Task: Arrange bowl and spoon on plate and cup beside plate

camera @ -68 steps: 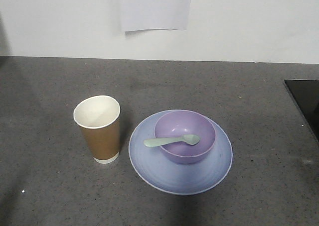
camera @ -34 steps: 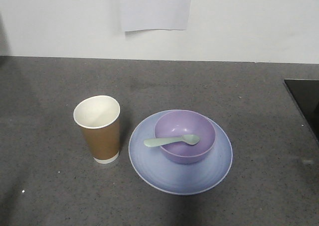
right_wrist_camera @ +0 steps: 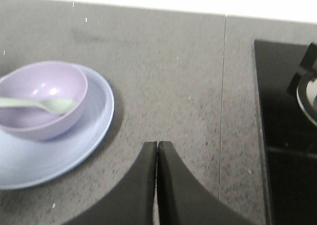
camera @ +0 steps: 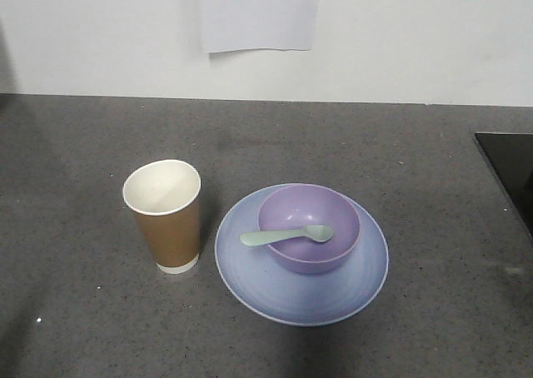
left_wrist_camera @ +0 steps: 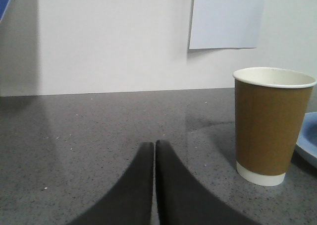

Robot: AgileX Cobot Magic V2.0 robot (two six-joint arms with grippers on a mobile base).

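Note:
The lavender bowl point(camera: 309, 227) sits on the pale blue plate point(camera: 275, 290), and the mint-green spoon point(camera: 287, 236) lies in the bowl with its handle over the left rim. The brown paper cup point(camera: 165, 216) stands upright just left of the plate. In the left wrist view my left gripper point(left_wrist_camera: 155, 144) is shut and empty, low over the counter, left of the cup point(left_wrist_camera: 270, 126). My right gripper point(right_wrist_camera: 157, 144) is shut and empty, to the right of the plate point(right_wrist_camera: 59, 153), the bowl point(right_wrist_camera: 39, 98) and the spoon point(right_wrist_camera: 44, 104). Neither gripper shows in the front view.
The grey speckled counter point(camera: 92, 328) ends at a white wall with a sheet of paper point(camera: 260, 13) on it. A black hob point(camera: 512, 170) sits at the right edge, shown with a burner in the right wrist view as the hob point(right_wrist_camera: 287, 136).

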